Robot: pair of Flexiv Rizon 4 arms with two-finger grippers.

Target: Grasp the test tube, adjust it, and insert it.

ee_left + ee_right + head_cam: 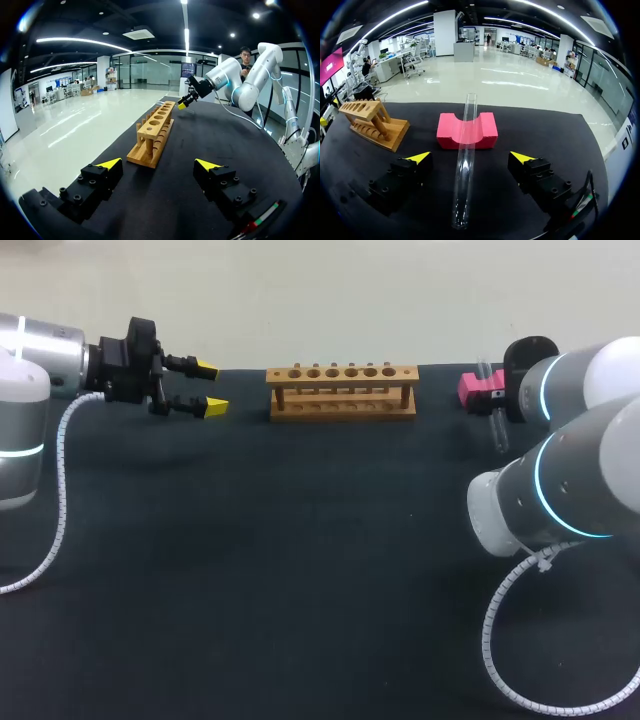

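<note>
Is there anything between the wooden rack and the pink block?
Nothing: only bare black tabletop separates the rack from the pink block, as the head view shows.
</note>
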